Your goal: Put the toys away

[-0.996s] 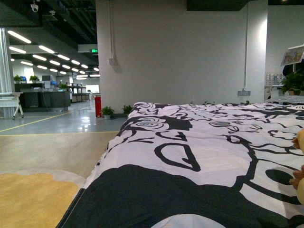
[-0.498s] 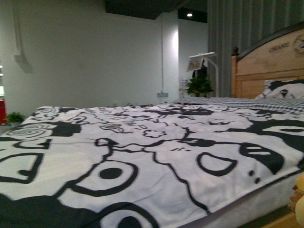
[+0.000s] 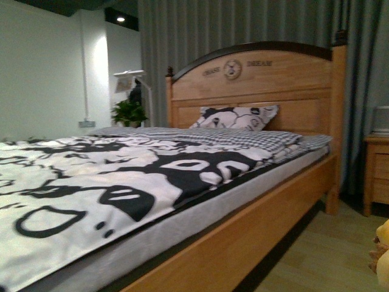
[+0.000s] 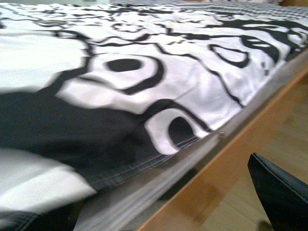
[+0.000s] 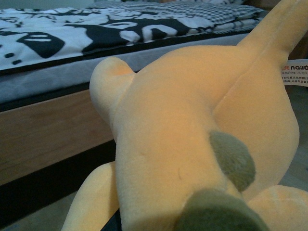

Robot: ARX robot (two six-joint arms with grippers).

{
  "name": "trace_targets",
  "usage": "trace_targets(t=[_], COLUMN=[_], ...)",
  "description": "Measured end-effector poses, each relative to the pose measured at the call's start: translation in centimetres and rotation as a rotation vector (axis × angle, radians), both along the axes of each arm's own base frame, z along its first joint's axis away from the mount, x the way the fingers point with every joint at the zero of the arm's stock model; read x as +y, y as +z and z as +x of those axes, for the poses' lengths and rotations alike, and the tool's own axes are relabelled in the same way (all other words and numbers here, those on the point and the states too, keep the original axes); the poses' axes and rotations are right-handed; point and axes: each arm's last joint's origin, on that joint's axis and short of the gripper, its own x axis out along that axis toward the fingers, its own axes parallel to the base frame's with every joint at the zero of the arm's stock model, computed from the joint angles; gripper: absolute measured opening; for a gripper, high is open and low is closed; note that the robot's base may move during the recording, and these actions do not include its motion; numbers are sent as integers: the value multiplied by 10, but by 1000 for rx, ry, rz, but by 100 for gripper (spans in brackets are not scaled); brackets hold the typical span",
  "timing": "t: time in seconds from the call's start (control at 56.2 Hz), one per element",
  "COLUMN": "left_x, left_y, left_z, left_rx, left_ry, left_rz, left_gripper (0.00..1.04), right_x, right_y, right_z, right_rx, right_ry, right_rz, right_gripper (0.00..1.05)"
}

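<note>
Right wrist view is almost filled by the toy (image 5: 192,125), soft orange-yellow with dull dark patches, sitting right up against the lens. The right gripper itself does not show, so we cannot tell how far it is closed, though from the toy sitting so close we judge that it carries it. In the front view the same toy peeks in at the lower right edge, above the floor (image 3: 310,255) and beside the bed, not on it. Of the left gripper (image 4: 278,191) we see both dark fingers, wide apart with nothing held between them. Just beyond runs the wooden side rail (image 5: 43,130), with the mattress and the black-and-white quilt (image 3: 91,176) on top. Further off, the pillow (image 3: 234,117) leans on the headboard (image 3: 255,79), and a cabinet (image 3: 378,176) stands by the curtain.

No box or shelf for toys shows, so we judge this to be the carrying step. To do it well we would hold the toy high enough that its limbs do not drag, keep it off the rail, turn slowly since a soft body sags and can slip from a pinch, and let go only once it rests on its place
</note>
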Motion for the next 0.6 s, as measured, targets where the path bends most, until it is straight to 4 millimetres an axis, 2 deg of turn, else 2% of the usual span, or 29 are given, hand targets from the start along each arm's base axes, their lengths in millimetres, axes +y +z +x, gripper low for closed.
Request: trace_targets(t=[0.605], left_x=[0], left_y=[0], left_z=[0], left_rx=[0], left_ry=[-2], left_rz=[0], left_gripper=[99], right_x=[0], right_y=[0], right_z=[0], right_rx=[0], right_ry=[0], right_rz=[0], right_gripper=[17])
